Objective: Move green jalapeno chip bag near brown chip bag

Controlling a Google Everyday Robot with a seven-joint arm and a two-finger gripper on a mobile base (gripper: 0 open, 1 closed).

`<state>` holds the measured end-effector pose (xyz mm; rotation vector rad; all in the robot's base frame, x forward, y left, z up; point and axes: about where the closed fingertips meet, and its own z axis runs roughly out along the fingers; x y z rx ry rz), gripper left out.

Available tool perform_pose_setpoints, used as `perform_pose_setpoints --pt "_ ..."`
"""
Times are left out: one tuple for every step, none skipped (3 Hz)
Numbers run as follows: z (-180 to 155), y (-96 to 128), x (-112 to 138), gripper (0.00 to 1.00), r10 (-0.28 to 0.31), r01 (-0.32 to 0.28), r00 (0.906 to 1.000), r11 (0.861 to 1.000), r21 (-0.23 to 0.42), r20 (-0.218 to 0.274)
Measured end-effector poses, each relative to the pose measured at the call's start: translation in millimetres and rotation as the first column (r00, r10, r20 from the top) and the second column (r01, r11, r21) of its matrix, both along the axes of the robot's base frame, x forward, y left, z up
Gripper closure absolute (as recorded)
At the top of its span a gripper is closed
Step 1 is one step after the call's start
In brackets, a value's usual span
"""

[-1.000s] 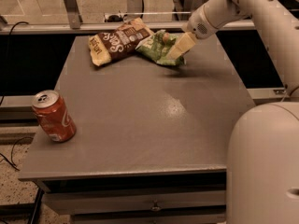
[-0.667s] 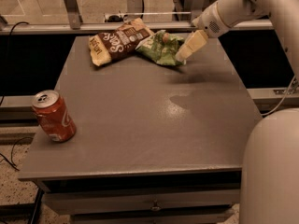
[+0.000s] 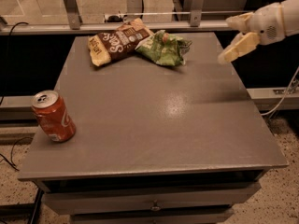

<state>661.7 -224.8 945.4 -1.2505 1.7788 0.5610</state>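
The green jalapeno chip bag (image 3: 163, 48) lies on the far middle of the grey table (image 3: 154, 125). Its left edge touches the brown chip bag (image 3: 118, 41), which lies just to its left with cream-yellow ends and white script lettering. My gripper (image 3: 235, 36) hovers off to the right of the green bag, above the table's far right edge. It is open and empty, with its cream fingers (image 3: 232, 52) spread apart. A clear gap separates it from the green bag.
A red soda can (image 3: 53, 116) stands upright near the table's left front edge. A metal rail (image 3: 140, 27) runs behind the table. A drawer front (image 3: 154, 203) sits under the tabletop. My white arm (image 3: 280, 20) enters from the right.
My gripper was at the green bag's right side. It has pulled back to the right, away from the bag. The bags and the can have not moved.
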Motion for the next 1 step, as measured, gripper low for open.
perform_pose_setpoints --pt "0.7 -44.6 -33.7 0.0 -0.022 0.02 0.9997 0.993 0.118 0.01"
